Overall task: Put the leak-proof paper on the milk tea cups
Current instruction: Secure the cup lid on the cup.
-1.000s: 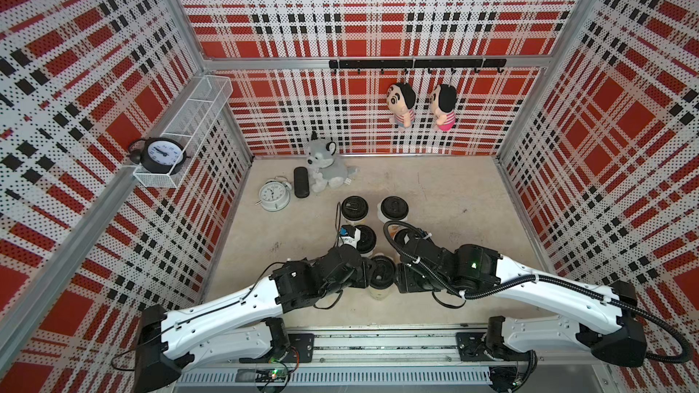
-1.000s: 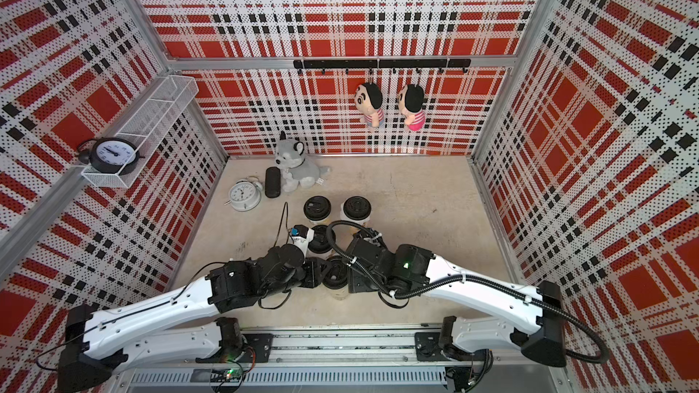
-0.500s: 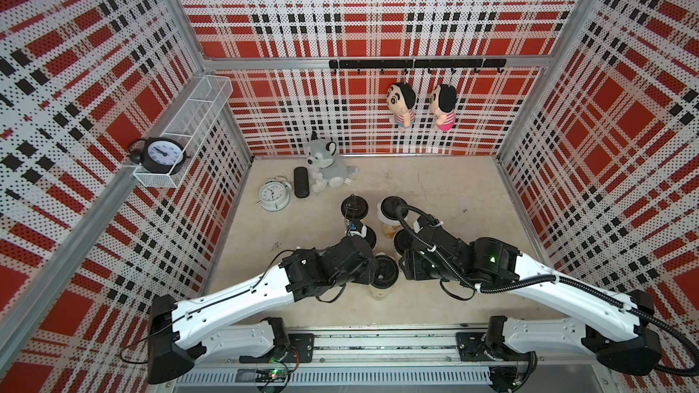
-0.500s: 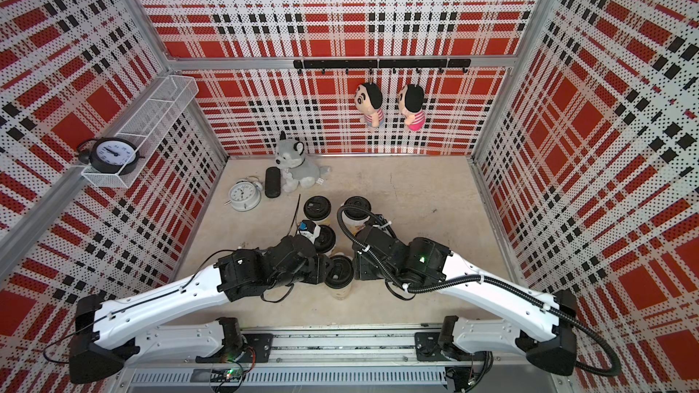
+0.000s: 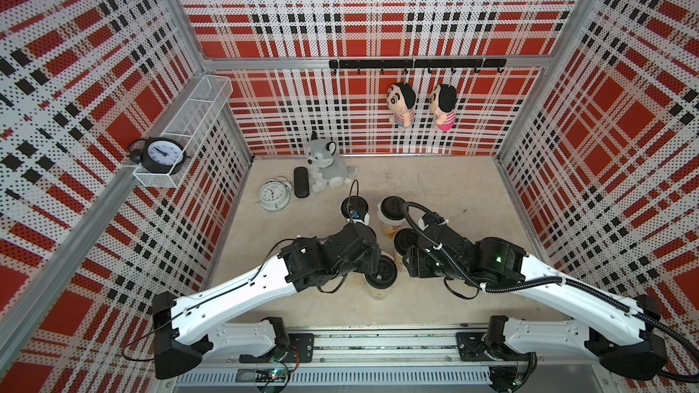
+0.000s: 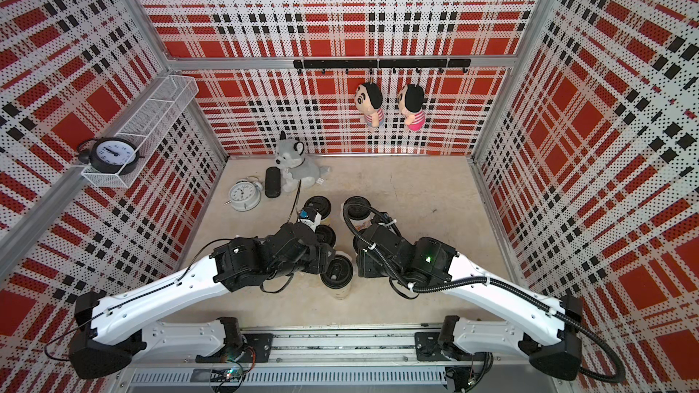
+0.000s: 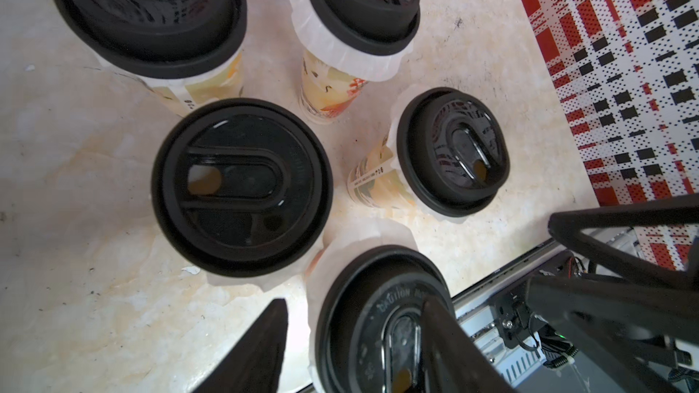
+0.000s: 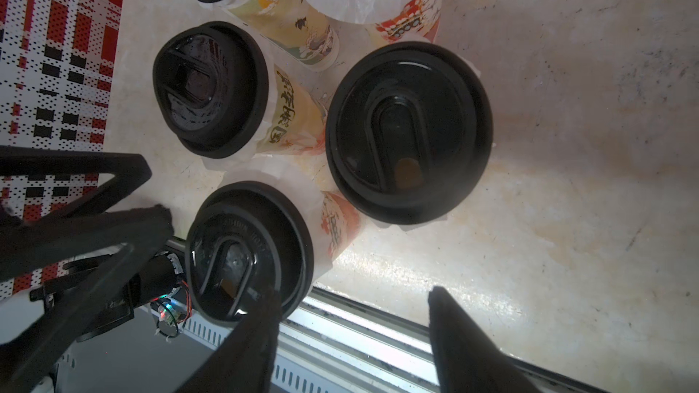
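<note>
Left gripper (image 7: 353,300) jaws apart, empty, above black round plastic lid (image 7: 363,338) at lower frame | right gripper (image 8: 353,293) spread, empty | thin translucent whitish leak-proof paper (image 7: 340,54) skirts all five tall printed white milk tea cups (image 7: 329,96) beneath lids | task apparently complete

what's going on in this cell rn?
The left gripper and right gripper hover over a cluster of five milk tea cups. Each cup wears a black lid, with leak-proof paper peeking out under the rims. Both grippers are open at the front cup, holding nothing.
</note>
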You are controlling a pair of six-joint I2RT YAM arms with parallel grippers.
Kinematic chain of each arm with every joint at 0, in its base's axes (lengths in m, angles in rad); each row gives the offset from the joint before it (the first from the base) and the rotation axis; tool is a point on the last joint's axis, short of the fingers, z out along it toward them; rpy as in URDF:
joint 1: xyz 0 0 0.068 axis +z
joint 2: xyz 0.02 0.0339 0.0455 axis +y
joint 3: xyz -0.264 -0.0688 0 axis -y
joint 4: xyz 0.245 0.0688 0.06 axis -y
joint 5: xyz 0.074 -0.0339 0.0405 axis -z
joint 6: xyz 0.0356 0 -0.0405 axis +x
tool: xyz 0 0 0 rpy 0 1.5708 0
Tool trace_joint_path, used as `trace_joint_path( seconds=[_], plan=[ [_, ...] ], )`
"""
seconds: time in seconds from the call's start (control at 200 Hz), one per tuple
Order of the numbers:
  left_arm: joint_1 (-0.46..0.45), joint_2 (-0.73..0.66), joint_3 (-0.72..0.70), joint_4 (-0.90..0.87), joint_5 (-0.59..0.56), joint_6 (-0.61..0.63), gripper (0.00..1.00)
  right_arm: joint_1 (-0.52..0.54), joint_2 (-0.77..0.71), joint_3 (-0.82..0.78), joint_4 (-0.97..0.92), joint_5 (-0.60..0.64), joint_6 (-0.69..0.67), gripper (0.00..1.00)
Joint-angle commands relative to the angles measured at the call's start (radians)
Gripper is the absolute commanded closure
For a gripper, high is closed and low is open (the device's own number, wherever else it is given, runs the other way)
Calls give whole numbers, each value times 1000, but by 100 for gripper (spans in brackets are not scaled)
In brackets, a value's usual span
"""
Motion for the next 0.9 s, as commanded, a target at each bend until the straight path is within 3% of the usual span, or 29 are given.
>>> trace_joint_path(
  seconds=[0.0, 0.441, 0.897],
  plan=[
    [14, -24, 22, -39, -32, 18, 40, -11, -11, 11, 13, 27, -23, 35],
    [23, -111, -73, -52, -30, -49, 51, -12, 146, 39, 94, -107, -100, 33],
    [24, -134, -131, -29, -6, -55, 52, 24, 205, 31, 145, -142, -86, 32]
  ],
)
